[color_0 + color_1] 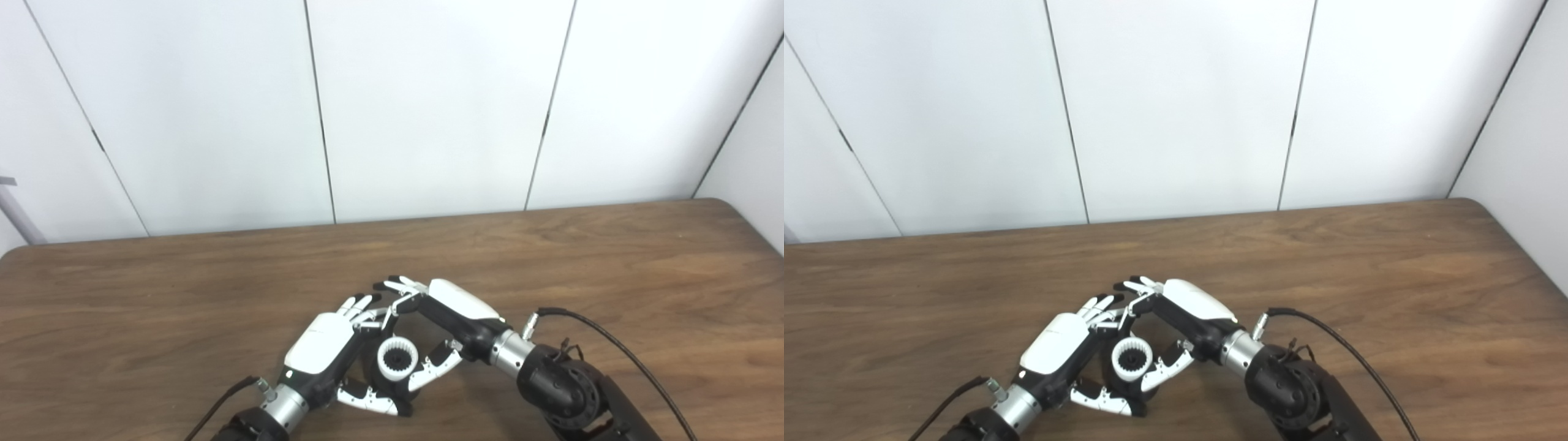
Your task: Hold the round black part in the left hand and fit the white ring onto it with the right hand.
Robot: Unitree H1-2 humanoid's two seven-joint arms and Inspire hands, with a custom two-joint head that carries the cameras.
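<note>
The white ring (397, 359), toothed on its inside, sits on top of the round black part (375, 376), of which only a dark rim shows below it. My left hand (327, 352) is shut on the black part, thumb under its near side and fingers around its far side. My right hand (450, 312) comes in from the right. Its thumb (433, 371) presses the ring's right edge and its fingers (398, 294) arch over the far edge, touching the left hand's fingertips. In the right eye view the ring (1132, 359) lies between both hands.
Both hands work low over the near middle of the brown wooden table (612, 257). A black cable (618, 349) loops off my right wrist. White wall panels stand behind the table's far edge, and its rounded right corner (726, 203) is in view.
</note>
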